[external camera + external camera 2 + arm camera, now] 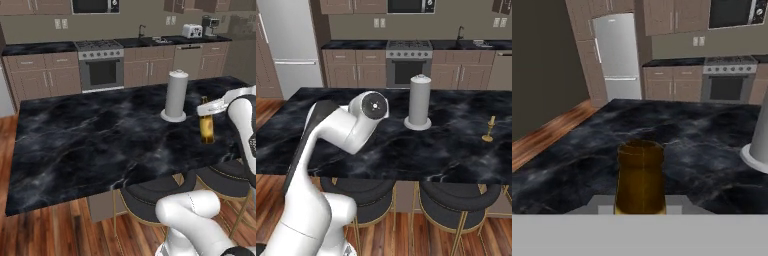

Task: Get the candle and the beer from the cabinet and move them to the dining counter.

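A: What do we have around the gripper (209, 110)?

B: In the left base view we see it clamped narrowly on the neck of the beer (206, 126), one brown bottle with an amber label, upright over the dining counter (90, 135). Whether the bottle's foot touches the top we cannot tell. Just beside the gripper, toward the stove side, stands one white paper-towel roll (176, 95) on its round base, the nearest thing in the way.

A: And the candle?

B: One candle (488, 129), small and golden, stands on the counter in the right base view, to the right of the roll and well apart from it. How it lies from the gripper we cannot tell.

A: What is cut off or unclear?

B: From the hand camera we look along the bottle's neck; its lower body is cut off. The roll's base shows at that frame's right edge. The fingertips are hard to make out there. In the right base view the arm's elbow covers part of the counter.

A: Anything below?

B: Two round dark stools (458, 202) with gold legs, tucked under the counter's near edge, below the gripper. Past the counter we count one stove (101, 65), one toaster (192, 31) and one refrigerator (618, 55).
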{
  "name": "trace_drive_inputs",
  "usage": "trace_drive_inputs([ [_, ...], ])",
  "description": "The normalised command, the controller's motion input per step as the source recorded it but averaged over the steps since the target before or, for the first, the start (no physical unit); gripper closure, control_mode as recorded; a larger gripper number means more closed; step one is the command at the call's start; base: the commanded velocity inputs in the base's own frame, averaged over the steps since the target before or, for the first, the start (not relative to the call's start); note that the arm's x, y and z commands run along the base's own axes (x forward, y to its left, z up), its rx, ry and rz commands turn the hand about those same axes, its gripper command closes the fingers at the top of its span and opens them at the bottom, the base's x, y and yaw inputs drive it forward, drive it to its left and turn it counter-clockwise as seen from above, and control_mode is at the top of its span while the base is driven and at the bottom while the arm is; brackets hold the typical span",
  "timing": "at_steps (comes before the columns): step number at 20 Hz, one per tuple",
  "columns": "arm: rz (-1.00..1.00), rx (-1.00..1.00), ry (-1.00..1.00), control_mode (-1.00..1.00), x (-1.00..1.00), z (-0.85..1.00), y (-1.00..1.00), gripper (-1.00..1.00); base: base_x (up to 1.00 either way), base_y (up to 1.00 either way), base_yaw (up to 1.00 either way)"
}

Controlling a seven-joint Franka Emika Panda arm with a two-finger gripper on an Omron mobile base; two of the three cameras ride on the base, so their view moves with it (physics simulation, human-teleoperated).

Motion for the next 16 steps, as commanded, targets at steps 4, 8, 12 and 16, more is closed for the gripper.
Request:
trace_drive_inputs([
  [4,0.14,0.02,0.15,-1.0,0.66,-0.57,0.0,1.0,0.0,0.0,0.0],
  [8,0.11,0.05,0.08,-1.0,0.67,-0.44,0.0,1.0,0.0,0.0,0.0],
  [12,0.03,0.04,0.0,-1.0,0.49,-0.31,0.0,1.0,0.0,0.0,0.0],
  [16,0.02,0.07,-0.03,-1.0,0.33,-0.04,0.0,1.0,0.0,0.0,0.0],
])
